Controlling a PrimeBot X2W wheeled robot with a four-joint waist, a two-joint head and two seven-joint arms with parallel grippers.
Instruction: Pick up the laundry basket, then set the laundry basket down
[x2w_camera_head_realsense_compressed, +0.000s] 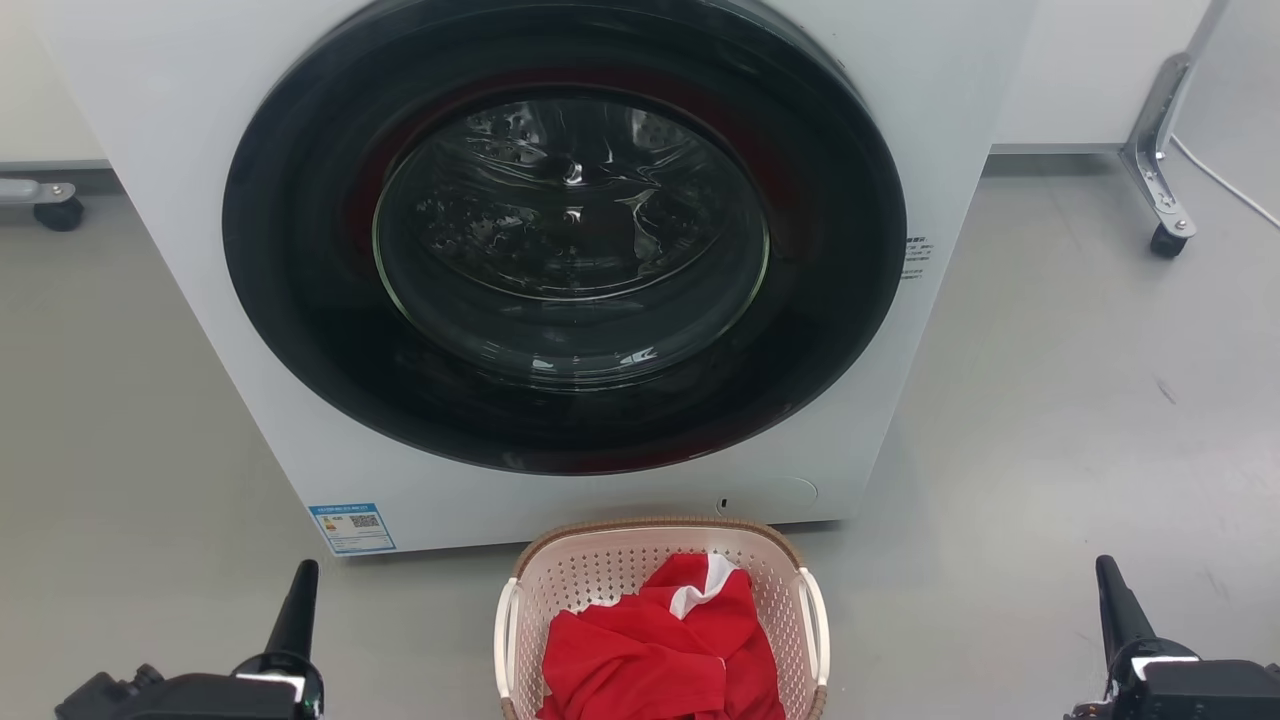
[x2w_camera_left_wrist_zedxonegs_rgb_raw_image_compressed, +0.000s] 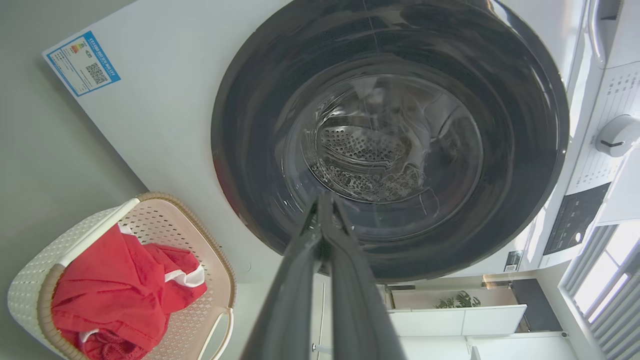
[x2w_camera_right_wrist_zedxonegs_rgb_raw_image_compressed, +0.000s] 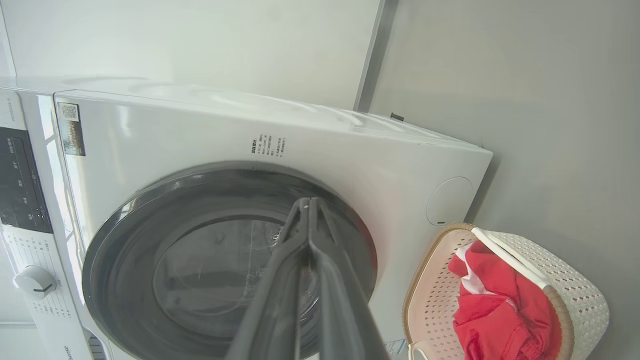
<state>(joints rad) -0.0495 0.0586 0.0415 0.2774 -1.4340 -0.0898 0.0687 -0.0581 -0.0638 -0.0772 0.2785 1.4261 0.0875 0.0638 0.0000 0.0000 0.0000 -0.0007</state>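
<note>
The laundry basket (x2w_camera_head_realsense_compressed: 590, 575) stands on the floor just in front of the washer, cream-white with a brown rim and white loop handles, with a red garment (x2w_camera_head_realsense_compressed: 665, 650) in it. It also appears as the laundry basket (x2w_camera_left_wrist_zedxonegs_rgb_raw_image_compressed: 165, 225) at the lower left of the left wrist view and the laundry basket (x2w_camera_right_wrist_zedxonegs_rgb_raw_image_compressed: 575, 295) at the lower right of the right wrist view. My left gripper (x2w_camera_head_realsense_compressed: 298, 600) is shut, well to the left of the basket, holding nothing. My right gripper (x2w_camera_head_realsense_compressed: 1115, 595) is shut too, far to its right. The fingertips (x2w_camera_left_wrist_zedxonegs_rgb_raw_image_compressed: 324, 200) and fingertips (x2w_camera_right_wrist_zedxonegs_rgb_raw_image_compressed: 306, 205) meet.
A white front-load washer (x2w_camera_head_realsense_compressed: 300, 420) with a closed dark round door (x2w_camera_head_realsense_compressed: 565, 235) stands straight ahead. Grey floor lies on both sides. A wheeled metal leg (x2w_camera_head_realsense_compressed: 1160, 190) stands at the back right and a caster (x2w_camera_head_realsense_compressed: 55, 210) at the back left.
</note>
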